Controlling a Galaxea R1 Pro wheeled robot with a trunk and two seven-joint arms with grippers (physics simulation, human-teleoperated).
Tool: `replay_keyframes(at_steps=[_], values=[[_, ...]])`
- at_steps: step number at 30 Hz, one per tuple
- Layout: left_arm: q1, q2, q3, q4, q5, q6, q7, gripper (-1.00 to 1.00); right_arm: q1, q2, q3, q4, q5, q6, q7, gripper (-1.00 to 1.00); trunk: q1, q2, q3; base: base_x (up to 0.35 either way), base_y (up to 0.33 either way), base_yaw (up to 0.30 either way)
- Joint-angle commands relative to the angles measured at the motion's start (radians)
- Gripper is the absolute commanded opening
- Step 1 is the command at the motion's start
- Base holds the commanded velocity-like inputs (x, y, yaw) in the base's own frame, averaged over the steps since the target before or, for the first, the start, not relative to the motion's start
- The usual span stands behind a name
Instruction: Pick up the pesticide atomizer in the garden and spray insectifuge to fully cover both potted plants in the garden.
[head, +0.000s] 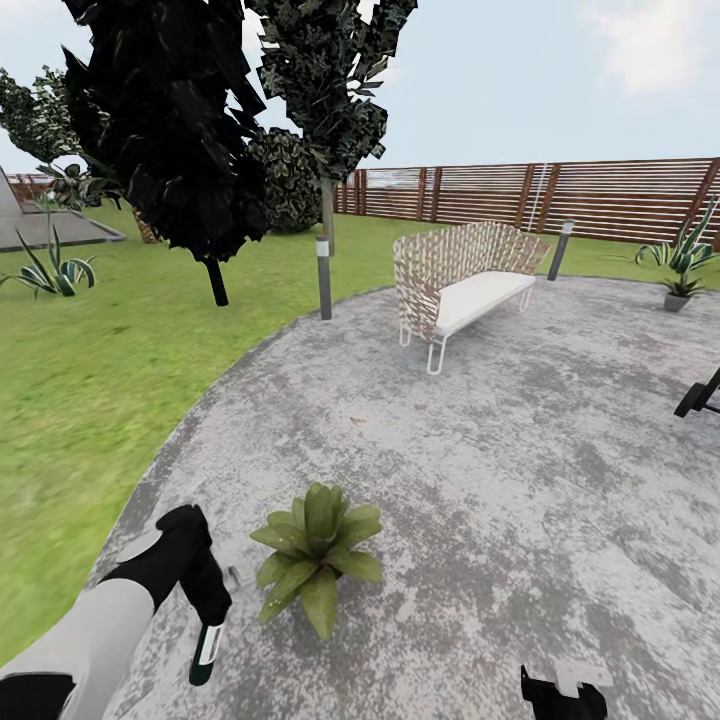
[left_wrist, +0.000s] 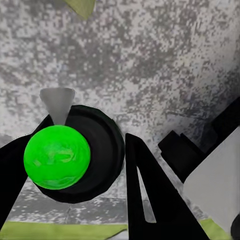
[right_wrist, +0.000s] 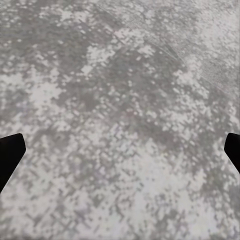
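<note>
One potted plant (head: 315, 560) sits on the grey stone patio (head: 480, 450), low in the head view. Left hand (head: 205, 600) just beside its leaves, fingers clamped on the pesticide atomizer (head: 206, 652), which hangs below the hand with its white label band showing. Left wrist view: bottle seen end-on, bright green cap (left_wrist: 57, 156) on dark body, black fingers (left_wrist: 150, 195) either side, touching. Right hand (head: 563, 692) at the lower frame edge over bare patio; right wrist view shows its fingertips (right_wrist: 10, 152) spread wide, nothing between. Wicker bench (head: 462, 282), lamp post (head: 323, 277), slatted fence (head: 560, 197) beyond.
</note>
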Motion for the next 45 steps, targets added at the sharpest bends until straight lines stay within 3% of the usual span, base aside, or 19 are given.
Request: replay_keyframes(at_steps=[1, 8, 18, 25, 31, 45], values=[[0.007, 0.003, -0.004, -0.001, -0.004, 0.009, -0.001, -1.0, -0.001, 0.0, -0.004, 0.002, 0.011, -0.003, -0.005, 1.0, 0.0, 0.0, -0.001, 0.0, 0.0, 0.0], [0.008, 0.007, -0.003, 0.002, -0.003, 0.002, 0.055, -1.0, -0.001, 0.0, -0.004, 0.002, 0.011, -0.003, -0.005, 1.0, 0.0, 0.0, -0.001, 0.129, 0.044, 0.0], [0.009, 0.003, -0.008, 0.003, -0.002, -0.002, 0.06, -1.0, -0.001, 0.0, -0.004, 0.002, 0.011, -0.003, -0.005, 1.0, 0.0, 0.0, -0.001, 0.176, 0.083, 0.0], [0.033, 0.014, -0.005, 0.017, -0.003, -0.011, 0.073, -1.0, -0.001, 0.0, -0.004, 0.002, 0.011, -0.003, -0.005, 1.0, 0.0, 0.0, -0.001, 0.002, 0.001, 0.0], [0.078, 0.014, -0.003, 0.025, -0.002, -0.089, 0.115, -1.0, -0.001, 0.0, -0.004, 0.002, 0.011, -0.003, -0.005, 1.0, 0.0, 0.0, -0.001, 0.0, 0.0, 0.0], [0.074, 0.001, 0.003, 0.006, -0.001, -0.08, 0.119, -1.0, -0.001, 0.0, -0.004, 0.003, 0.011, -0.003, -0.005, 1.0, 0.0, 0.0, -0.001, 0.049, 0.047, 0.0]])
